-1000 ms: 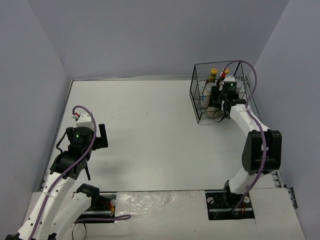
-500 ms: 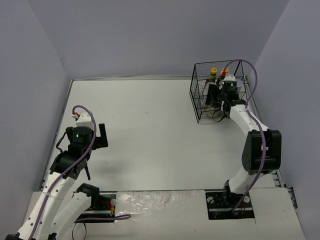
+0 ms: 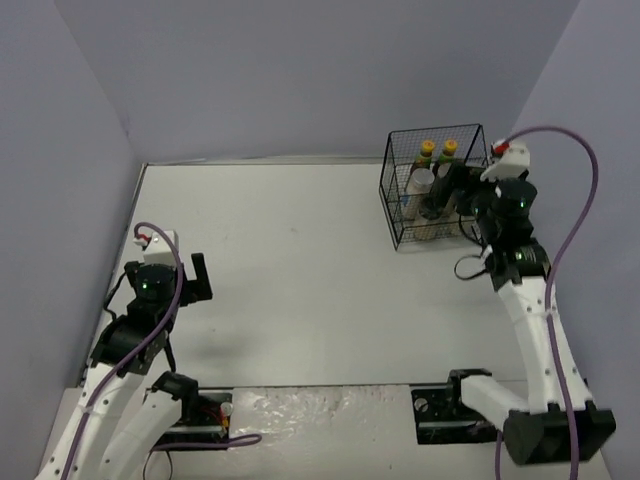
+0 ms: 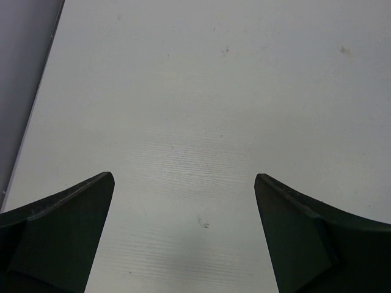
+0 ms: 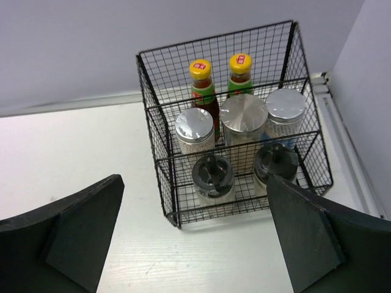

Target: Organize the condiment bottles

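The condiment bottles all stand inside the black wire basket at the back right of the table. Two dark sauce bottles with yellow caps are at the back. Three silver-lidded jars fill the middle row. Two black-capped shakers are in front. My right gripper hangs open above and just in front of the basket, holding nothing. My left gripper is open over bare table at the left.
The basket stands close to the right wall and the back wall. The left wall's foot runs just beside my left gripper. White tabletop lies between the two arms.
My right gripper has opened wide and pulled up and back out of the basket, with its arm swung to the right. My left arm shifted slightly toward the near left.
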Robot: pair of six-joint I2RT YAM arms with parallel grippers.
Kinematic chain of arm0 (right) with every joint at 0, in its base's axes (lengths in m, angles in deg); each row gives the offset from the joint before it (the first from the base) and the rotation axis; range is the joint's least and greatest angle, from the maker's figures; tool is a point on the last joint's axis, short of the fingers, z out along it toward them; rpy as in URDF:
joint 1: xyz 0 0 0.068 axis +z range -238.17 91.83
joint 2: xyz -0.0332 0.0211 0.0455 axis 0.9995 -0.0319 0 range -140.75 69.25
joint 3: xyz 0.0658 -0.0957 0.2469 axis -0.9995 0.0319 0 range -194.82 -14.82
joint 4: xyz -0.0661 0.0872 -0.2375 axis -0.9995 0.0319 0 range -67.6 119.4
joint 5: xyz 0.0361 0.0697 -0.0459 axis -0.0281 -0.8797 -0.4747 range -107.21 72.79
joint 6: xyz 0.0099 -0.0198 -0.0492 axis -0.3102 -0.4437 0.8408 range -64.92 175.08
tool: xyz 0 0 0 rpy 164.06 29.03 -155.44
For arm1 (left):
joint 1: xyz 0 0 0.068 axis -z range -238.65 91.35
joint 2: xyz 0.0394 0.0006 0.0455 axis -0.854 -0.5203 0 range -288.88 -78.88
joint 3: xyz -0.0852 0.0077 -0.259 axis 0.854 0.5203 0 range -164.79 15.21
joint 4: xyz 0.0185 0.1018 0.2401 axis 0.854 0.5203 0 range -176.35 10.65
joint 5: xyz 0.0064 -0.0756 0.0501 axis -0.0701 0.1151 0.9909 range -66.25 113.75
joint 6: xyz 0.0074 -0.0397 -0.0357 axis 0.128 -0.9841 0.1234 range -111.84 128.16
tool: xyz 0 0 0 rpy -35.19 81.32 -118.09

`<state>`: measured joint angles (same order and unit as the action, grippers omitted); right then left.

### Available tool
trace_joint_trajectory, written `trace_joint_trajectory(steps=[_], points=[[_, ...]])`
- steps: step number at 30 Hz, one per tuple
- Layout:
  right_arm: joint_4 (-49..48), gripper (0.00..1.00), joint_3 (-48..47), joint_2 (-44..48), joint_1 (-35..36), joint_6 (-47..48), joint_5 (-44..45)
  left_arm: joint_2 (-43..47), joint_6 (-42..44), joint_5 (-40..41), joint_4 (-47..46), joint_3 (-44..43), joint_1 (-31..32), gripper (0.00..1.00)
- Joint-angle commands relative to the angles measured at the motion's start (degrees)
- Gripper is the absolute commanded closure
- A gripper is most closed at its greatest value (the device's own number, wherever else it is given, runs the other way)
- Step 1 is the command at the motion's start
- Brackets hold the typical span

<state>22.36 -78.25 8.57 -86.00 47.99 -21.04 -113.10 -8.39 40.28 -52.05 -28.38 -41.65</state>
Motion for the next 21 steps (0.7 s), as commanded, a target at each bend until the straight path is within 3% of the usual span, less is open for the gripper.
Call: trace_joint_trajectory(steps=[1, 13, 21], points=[[3.7, 0.00, 4.3, 12.5, -0.3, -0.3, 3.0, 0.1, 0.0, -0.1, -2.2, -3.0, -0.3, 0.03], [9.2, 0.00, 17.4, 36.2, -0.3, -0.2, 3.5, -1.1, -1.0, 2.0, -2.3, -2.1, 0.3, 0.03], [11.6, 0.00, 20.1, 42.6, -0.3, -1.2, 8.0, -3.8, -0.7, 2.2, -3.0, -1.9, 1.9, 0.03]])
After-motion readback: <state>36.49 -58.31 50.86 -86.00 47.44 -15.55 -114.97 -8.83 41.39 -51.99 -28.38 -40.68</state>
